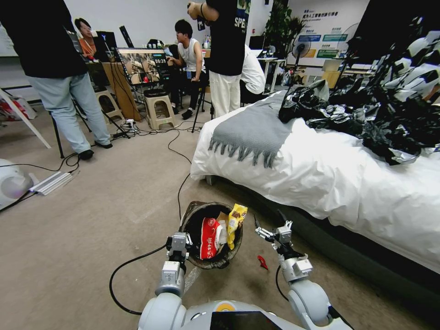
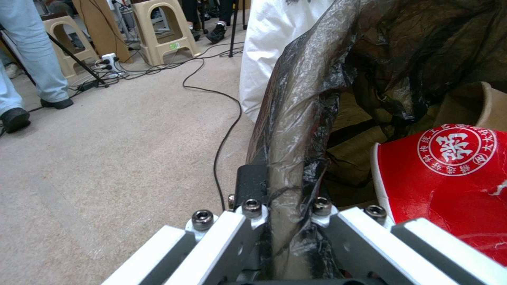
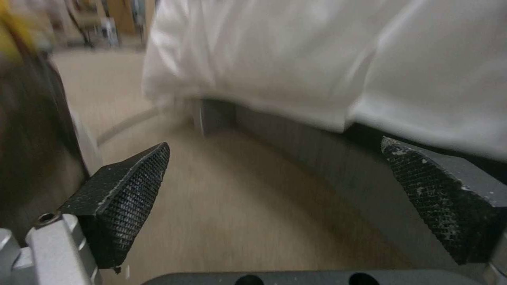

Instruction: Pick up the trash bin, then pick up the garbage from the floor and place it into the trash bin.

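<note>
The trash bin (image 1: 191, 214), lined with a black bag, hangs tilted just above the floor ahead of me. My left gripper (image 1: 181, 241) is shut on its near-left rim; in the left wrist view the fingers (image 2: 251, 180) pinch the bagged rim (image 2: 301, 118). Garbage lies inside: a red-and-white packet (image 1: 210, 238) (image 2: 449, 178) and a yellow wrapper (image 1: 236, 219). A small red scrap (image 1: 262, 262) lies on the floor right of the bin. My right gripper (image 1: 268, 221) (image 3: 275, 146) is open and empty beside the bin's right side (image 3: 31, 130), low near the bed.
A bed with a white duvet (image 1: 330, 174) and grey throw (image 1: 252, 128) stands on the right, with a heap of black plastic bags (image 1: 380, 110) on it. A black cable (image 1: 178, 192) runs over the carpet. People, stools (image 1: 159, 110) and a stand are at the back left.
</note>
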